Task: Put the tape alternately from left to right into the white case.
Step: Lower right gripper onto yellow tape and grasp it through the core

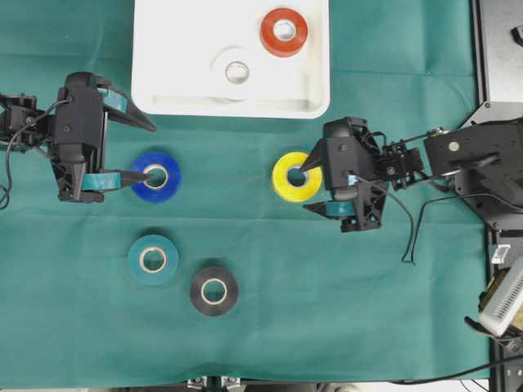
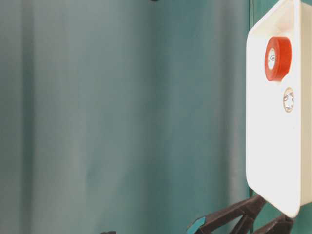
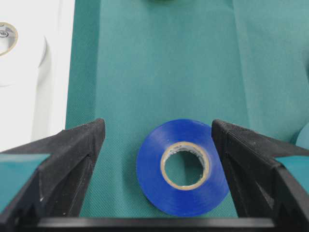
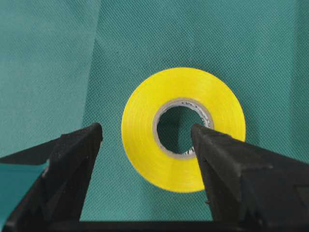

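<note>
The left gripper (image 1: 145, 149) reached in level from the left side of the overhead view, its black fingers spread wide apart and holding nothing; one fingertip lay over the core of the flat blue roll of tape (image 1: 156, 175), the other pointed toward the near rim of the shallow white rectangular plastic case (image 1: 155, 57). In the left wrist view the blue roll (image 3: 183, 166) sat between the two fingers, nearer the right-hand one.

The right gripper (image 1: 309, 189) came in from the right, turned slightly, also wide apart and empty. One fingertip sat over the hole of the yellow roll of tape (image 1: 297, 176); the other hung beside the roll's lower edge.

On the green cloth of the bench (image 1: 368, 310), a teal roll (image 1: 153, 260) and a black roll (image 1: 214, 291) lay just beside each other below the blue one, well clear of both arms. Inside the case a red-orange roll (image 1: 283, 31) lay toward the far right, and a white roll (image 1: 237, 71) just beside it, nearer the middle.

Every roll lay flat, its hole facing up.
</note>
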Available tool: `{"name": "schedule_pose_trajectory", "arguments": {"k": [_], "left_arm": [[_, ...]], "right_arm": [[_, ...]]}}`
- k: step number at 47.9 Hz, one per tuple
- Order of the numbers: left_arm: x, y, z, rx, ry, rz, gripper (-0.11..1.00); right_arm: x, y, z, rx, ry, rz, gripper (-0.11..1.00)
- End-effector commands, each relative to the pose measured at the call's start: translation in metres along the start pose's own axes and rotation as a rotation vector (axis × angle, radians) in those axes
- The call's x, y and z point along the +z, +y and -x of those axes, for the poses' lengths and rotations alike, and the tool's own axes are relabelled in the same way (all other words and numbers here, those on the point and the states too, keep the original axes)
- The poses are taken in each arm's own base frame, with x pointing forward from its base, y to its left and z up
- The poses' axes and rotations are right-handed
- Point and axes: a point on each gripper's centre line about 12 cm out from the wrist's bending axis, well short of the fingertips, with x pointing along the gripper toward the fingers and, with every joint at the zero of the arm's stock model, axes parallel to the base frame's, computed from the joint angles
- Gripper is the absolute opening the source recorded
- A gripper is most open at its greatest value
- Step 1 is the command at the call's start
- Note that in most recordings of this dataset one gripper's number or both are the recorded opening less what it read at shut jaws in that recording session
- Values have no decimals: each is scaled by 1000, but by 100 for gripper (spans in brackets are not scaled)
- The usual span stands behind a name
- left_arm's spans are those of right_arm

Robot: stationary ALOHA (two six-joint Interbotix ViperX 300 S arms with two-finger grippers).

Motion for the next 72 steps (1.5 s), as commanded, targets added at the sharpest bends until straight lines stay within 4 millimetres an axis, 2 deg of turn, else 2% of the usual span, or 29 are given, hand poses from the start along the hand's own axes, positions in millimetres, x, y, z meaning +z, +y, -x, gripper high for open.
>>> {"name": "schedule_pose_trajectory", "arguments": {"k": [1, 16, 32, 52, 61, 72], "left_arm": [[13, 0, 1, 0, -41, -1, 73], [13, 0, 0, 0, -40, -1, 73], [11, 0, 1, 0, -37, -2, 73], [10, 0, 1, 0, -34, -2, 73], [10, 0, 1, 0, -35, -2, 73], [10, 0, 1, 0, -34, -2, 73]], "right_arm": [[7, 3, -5, 3, -4, 3, 81], [2, 0, -15, -19, 59, 1, 81], [6, 0, -25, -34, 91, 1, 79], [12, 0, -27, -41, 97, 1, 48], [15, 1, -26, -42, 94, 1, 30], [18, 1, -24, -39, 79, 1, 29]]}}
